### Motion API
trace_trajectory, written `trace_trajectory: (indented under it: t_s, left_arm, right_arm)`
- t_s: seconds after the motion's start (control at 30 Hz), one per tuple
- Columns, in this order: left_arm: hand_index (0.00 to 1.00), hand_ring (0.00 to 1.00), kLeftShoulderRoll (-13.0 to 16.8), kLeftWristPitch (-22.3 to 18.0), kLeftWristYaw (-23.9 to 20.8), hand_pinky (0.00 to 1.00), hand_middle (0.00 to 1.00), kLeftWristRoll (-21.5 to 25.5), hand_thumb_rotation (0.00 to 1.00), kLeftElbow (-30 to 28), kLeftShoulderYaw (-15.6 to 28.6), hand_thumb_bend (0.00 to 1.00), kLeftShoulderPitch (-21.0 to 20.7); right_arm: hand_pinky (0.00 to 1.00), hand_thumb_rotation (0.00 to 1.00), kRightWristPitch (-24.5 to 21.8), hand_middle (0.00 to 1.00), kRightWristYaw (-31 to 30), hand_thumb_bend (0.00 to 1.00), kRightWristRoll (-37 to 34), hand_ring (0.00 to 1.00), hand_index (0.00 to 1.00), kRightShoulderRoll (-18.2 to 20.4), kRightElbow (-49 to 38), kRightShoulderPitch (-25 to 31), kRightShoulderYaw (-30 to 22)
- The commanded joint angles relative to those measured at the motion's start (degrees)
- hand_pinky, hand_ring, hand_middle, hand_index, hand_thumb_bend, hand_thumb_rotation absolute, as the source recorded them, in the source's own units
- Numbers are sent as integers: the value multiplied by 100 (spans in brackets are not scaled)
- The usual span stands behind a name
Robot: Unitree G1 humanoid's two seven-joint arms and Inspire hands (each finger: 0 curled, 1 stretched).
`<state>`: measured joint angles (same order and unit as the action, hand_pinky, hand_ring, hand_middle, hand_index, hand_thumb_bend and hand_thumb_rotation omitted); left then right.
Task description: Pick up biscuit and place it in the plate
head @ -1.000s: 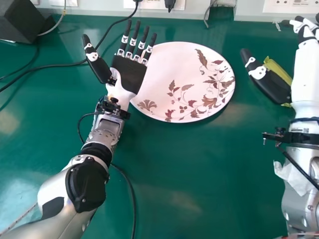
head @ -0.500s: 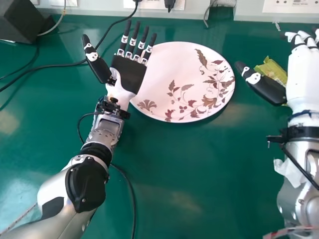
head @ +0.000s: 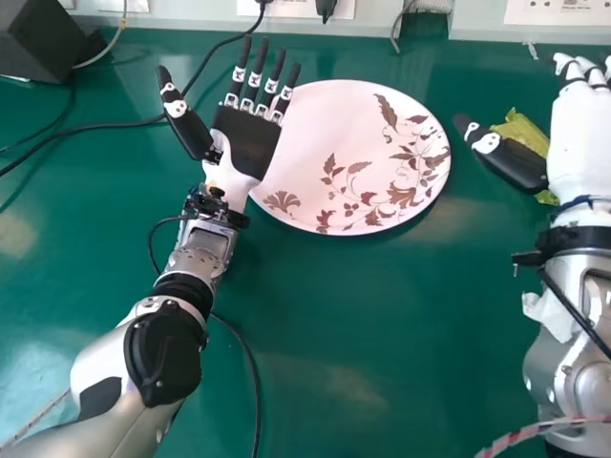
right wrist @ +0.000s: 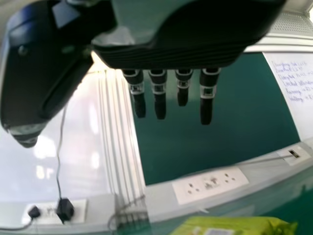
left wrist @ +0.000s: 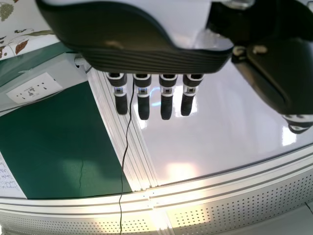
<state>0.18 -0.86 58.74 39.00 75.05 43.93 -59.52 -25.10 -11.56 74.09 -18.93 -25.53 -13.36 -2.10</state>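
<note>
R hand [head: 579,148] has edged left twd plate [head: 320,124], fingers straight & spread. Biscuit pkt [head: 523,132] beside thumb, right of plate; prob. needs gripping b4 lift.

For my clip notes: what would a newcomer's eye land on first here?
Probably the big pale plate with brown leaves, mid-table against the green. Next, the left hand, fingers spread, at the plate's left edge. Then the yellow-green packet to the plate's right, partly hidden by the right hand.
</note>
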Motion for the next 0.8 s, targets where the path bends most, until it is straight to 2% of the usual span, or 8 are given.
trace_trajectory:
  t_s: [0.0, 0.33, 0.57, 0.77]
  left_arm:
    - [99, 96, 13, -3, 81, 98, 99, -3, 45, 50, -2, 100, 128]
    - [98, 95, 12, -29, 89, 94, 98, -15, 44, 50, -11, 100, 127]
    - [97, 94, 19, -15, 128, 91, 97, -12, 42, 54, -6, 100, 124]
    - [96, 93, 8, -3, 71, 92, 96, 2, 43, 54, 6, 100, 118]
  right_arm:
    - [80, 66, -54, 95, -77, 100, 73, 88, 95, -73, 52, -108, 16]
    - [79, 65, -185, 95, -210, 100, 122, 89, 95, -190, 352, -274, 46]
    - [81, 62, -234, 96, -463, 98, -41, 90, 96, -336, 591, -399, 19]
    - [80, 61, -298, 94, -600, 99, -115, 88, 94, -464, 858, -523, 42]
